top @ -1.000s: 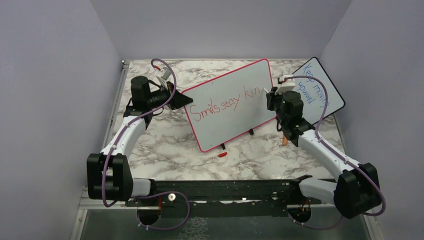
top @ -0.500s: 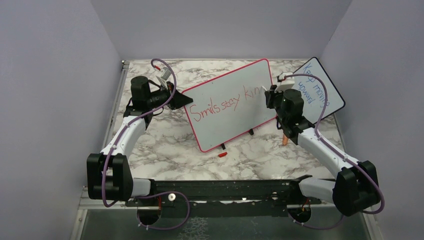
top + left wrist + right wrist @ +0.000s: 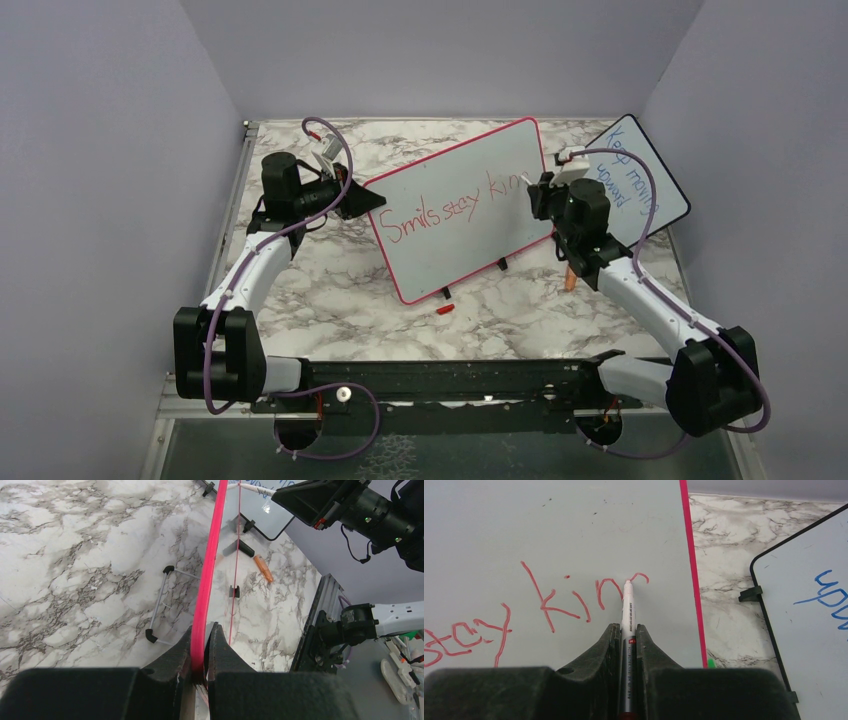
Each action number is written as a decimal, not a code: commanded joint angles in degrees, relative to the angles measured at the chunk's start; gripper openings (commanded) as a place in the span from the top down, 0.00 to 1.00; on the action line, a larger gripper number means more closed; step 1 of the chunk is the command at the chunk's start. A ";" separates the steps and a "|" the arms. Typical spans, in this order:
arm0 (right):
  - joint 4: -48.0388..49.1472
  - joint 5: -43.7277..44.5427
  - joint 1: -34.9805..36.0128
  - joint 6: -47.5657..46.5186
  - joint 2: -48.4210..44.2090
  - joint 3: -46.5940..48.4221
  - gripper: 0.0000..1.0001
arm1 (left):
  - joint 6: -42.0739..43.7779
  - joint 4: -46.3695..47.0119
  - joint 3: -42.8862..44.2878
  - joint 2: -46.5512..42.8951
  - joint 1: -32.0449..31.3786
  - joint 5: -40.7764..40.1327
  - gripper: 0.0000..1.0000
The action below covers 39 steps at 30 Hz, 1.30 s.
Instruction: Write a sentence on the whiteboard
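Right wrist view: your right jaws clamp the marker (image 3: 628, 605), tip on the whiteboard (image 3: 574, 530); left jaws pinch its edge. Hard pressure could shift it, smearing letters.

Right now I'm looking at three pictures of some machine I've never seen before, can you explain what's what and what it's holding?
These are two robot arms bolted at the near edge of a marble-patterned table. The wide picture comes from a camera above and behind them. The other two come from a camera on each wrist, so each shows that arm's own fingers. The left gripper is clamped on the red-pink edge of the whiteboard, which stands on small feet. The right gripper is shut on a marker, its tip at the board, where the sentence so far reads "Smils stay kin". Beyond the right arm is a smaller black-framed board with blue writing. A small red piece lies in front.
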 commanded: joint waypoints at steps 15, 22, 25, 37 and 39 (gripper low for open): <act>-1.94 3.12 -0.13 -0.55 -0.62 -2.00 0.99 | 8.49 -4.94 -1.25 2.41 -0.77 -8.24 1.00; -0.27 5.02 -0.21 -0.87 0.64 -1.13 0.99 | 8.49 -5.01 -1.17 2.41 -0.78 -8.24 1.00; 0.04 5.38 -0.22 -1.03 0.93 -0.57 0.99 | 8.49 -5.04 -1.17 2.42 -0.81 -8.24 1.00; 1.94 3.56 -0.29 -1.65 -2.00 1.94 0.99 | 8.40 -5.02 -1.08 2.67 -0.82 -8.31 1.00; 2.18 3.56 -0.31 -1.78 -1.86 2.97 0.99 | 8.47 -5.04 -1.08 2.55 -0.78 -8.33 1.00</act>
